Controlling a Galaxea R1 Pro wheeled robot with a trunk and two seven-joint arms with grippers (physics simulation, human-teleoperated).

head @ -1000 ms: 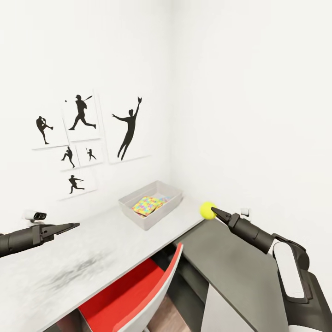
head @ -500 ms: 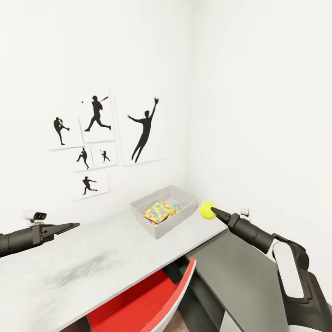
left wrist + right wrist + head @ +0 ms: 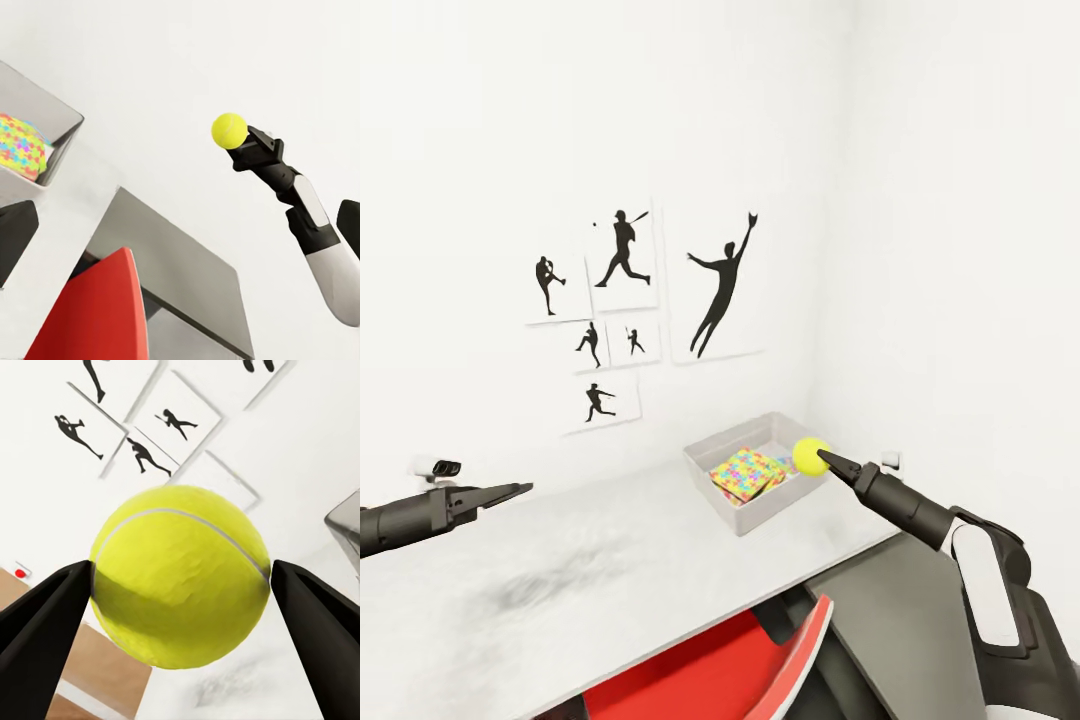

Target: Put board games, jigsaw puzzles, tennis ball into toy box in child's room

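My right gripper (image 3: 823,460) is shut on the yellow tennis ball (image 3: 809,456), held in the air by the right rim of the grey toy box (image 3: 732,508). The right wrist view has the ball (image 3: 180,577) pinched between both black fingers. Colourful jigsaw puzzles (image 3: 748,473) lie inside the box, which stands on the pale grey part of the table (image 3: 610,570) near the room's corner. My left gripper (image 3: 518,490) hovers open and empty over the table's left end; both of its fingers (image 3: 15,236) frame the left wrist view, where the ball (image 3: 229,129) and toy box (image 3: 66,124) also appear.
A red chair (image 3: 740,670) is tucked under the table's front edge. The dark grey table section (image 3: 900,620) lies below my right arm. White walls meet in a corner behind the box, with black baseball silhouette posters (image 3: 630,310) on the left wall.
The whole view has swung left, so box, posters and corner sit further right in the picture. The ball, once over the dark table section, now hangs at the box's right rim.
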